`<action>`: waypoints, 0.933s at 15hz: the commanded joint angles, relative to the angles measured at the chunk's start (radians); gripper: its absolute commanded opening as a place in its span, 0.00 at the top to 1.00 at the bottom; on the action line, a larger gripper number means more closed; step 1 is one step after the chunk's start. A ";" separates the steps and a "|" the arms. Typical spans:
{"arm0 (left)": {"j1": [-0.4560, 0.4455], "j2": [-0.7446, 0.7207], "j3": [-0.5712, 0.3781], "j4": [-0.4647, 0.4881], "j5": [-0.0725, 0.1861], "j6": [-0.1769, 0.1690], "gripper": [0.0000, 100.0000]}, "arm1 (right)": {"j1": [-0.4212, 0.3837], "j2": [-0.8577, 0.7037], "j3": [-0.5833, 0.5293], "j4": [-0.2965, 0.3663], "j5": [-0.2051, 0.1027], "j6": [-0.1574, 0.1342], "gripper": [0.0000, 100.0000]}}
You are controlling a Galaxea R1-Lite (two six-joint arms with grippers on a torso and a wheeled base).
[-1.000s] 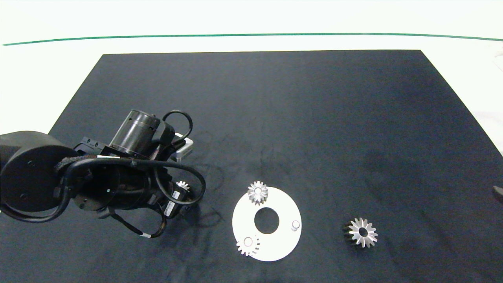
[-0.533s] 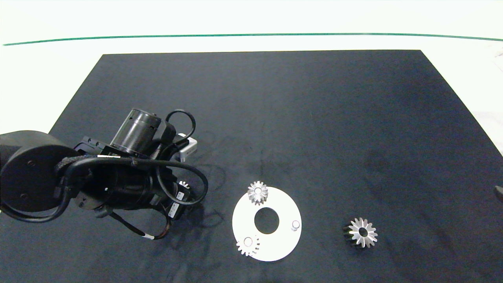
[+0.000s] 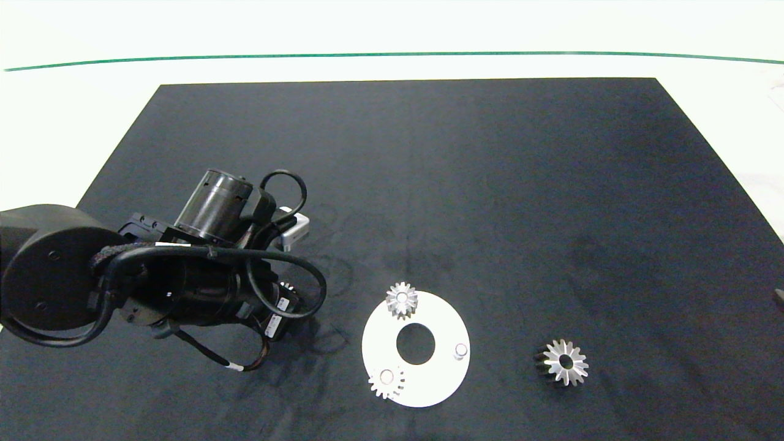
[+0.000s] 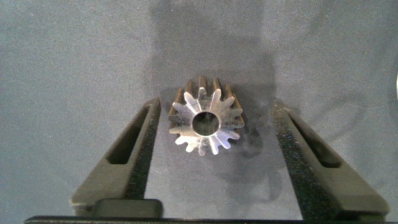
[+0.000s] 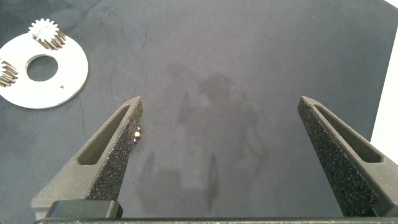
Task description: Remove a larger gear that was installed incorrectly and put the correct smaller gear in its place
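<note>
The white ring plate (image 3: 429,386) lies near the front of the dark surface (image 3: 429,171), carrying two small gears: one (image 3: 386,382) at its near-left edge, another (image 3: 402,299) at its far edge, while a bare peg (image 3: 460,350) on its right stands free, presumably waiting for the replacement. To the right, the larger gear (image 3: 565,362) rests on the surface, off the plate. Left of the plate, the left claw (image 4: 211,155) hangs open, fingers either side of the smaller gear (image 4: 205,118) without touching, lined up to grip it. The right claw (image 5: 221,155) is open over bare surface at the right edge.
</note>
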 commanded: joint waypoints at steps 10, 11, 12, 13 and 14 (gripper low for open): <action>0.004 -0.003 0.001 0.002 0.003 -0.001 0.55 | -0.001 -0.005 -0.009 -0.002 -0.001 -0.003 0.00; 0.004 -0.005 0.000 0.003 0.003 -0.001 0.56 | -0.001 -0.007 -0.012 -0.002 -0.001 -0.003 0.00; 0.004 -0.008 0.000 0.003 0.003 -0.001 0.58 | -0.001 -0.010 -0.012 -0.002 -0.001 -0.003 0.00; 0.004 -0.009 0.001 0.005 0.003 -0.003 0.61 | -0.001 -0.010 -0.012 -0.002 -0.001 -0.003 0.00; 0.004 -0.009 0.003 0.005 0.003 -0.004 0.62 | -0.001 -0.011 -0.015 -0.001 -0.001 -0.003 0.00</action>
